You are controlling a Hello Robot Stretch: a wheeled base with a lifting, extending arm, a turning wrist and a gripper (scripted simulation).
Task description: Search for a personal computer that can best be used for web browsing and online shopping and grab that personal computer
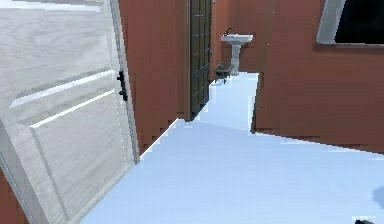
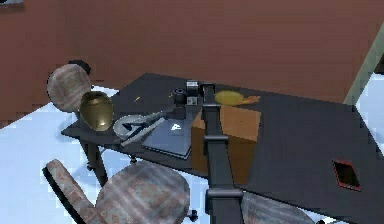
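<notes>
claw (image 2: 178, 99) near laptop (image 2: 168, 138) on dark table (image 2: 300, 130) | holding anything: cannot tell

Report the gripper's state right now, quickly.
Gripper: cannot tell whether it holds anything; things lie on the dark desk at its far end.

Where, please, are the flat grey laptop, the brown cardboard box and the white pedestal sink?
flat grey laptop (image 2: 168, 138): arm side view, middle of its lid.
brown cardboard box (image 2: 243, 135): arm side view, its side face.
white pedestal sink (image 1: 237, 40): forward view, its basin.
</notes>
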